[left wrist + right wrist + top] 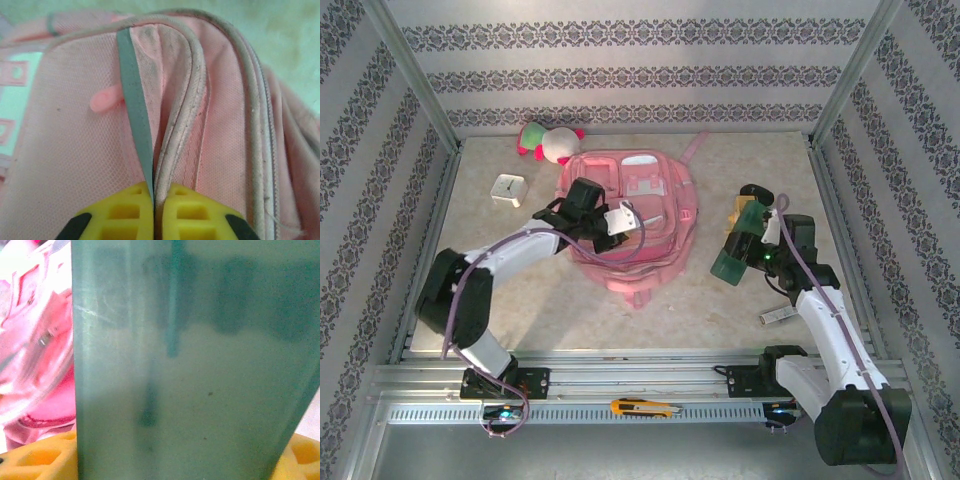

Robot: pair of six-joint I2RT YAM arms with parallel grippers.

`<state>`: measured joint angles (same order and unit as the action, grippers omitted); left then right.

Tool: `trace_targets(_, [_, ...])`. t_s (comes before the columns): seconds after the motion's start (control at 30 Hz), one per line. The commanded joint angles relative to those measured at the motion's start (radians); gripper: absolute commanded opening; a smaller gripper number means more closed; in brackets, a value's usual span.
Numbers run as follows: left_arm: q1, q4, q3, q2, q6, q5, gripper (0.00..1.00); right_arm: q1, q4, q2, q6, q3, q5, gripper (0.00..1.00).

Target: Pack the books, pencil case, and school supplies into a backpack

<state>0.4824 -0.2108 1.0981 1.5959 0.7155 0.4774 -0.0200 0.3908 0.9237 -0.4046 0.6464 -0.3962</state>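
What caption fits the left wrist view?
Left jaws closed on the grey strip edging a seam of the pink backpack.

Beige table [530,305] bore pink backpack [665,215] at centre; plush toy [552,142] lay at far edge, white cube [508,189] left, pale bar [776,316] near right.

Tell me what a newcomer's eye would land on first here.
The big pink backpack lies mid-table, with the left gripper pinched shut on one of its seams. To its right, the right gripper grips a see-through green pencil case. A plush toy sits by the far wall.
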Motion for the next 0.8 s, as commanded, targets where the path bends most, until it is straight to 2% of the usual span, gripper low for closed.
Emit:
trace_targets(0.0, [0.005, -0.046, 0.041, -0.116, -0.141, 0.112, 0.00, -0.061, -0.037, 0.000, 0.150, 0.078, -0.064, 0.43])
trace_targets(0.17, [0.003, -0.097, 0.085, -0.168, -0.207, 0.057, 0.00, -0.201, 0.018, 0.007, 0.410, 0.177, -0.029, 0.41])
trace_targets(0.27, [-0.010, -0.114, 0.130, -0.167, -0.262, 0.041, 0.00, -0.321, 0.045, 0.007, 0.604, 0.230, -0.012, 0.39])
trace_targets(0.4, [-0.026, -0.114, 0.166, -0.156, -0.310, 0.083, 0.00, -0.528, 0.118, 0.035, 0.877, 0.294, 0.093, 0.36])
trace_targets(0.53, [-0.037, -0.117, 0.197, -0.139, -0.344, 0.138, 0.00, -0.711, 0.217, 0.126, 1.097, 0.353, 0.241, 0.36])
trace_targets(0.63, [-0.041, -0.115, 0.212, -0.135, -0.356, 0.164, 0.00, -0.801, 0.252, 0.214, 1.242, 0.375, 0.360, 0.36])
trace_targets(0.77, [-0.044, -0.114, 0.223, -0.140, -0.367, 0.190, 0.00, -0.835, 0.243, 0.345, 1.355, 0.408, 0.409, 0.39])
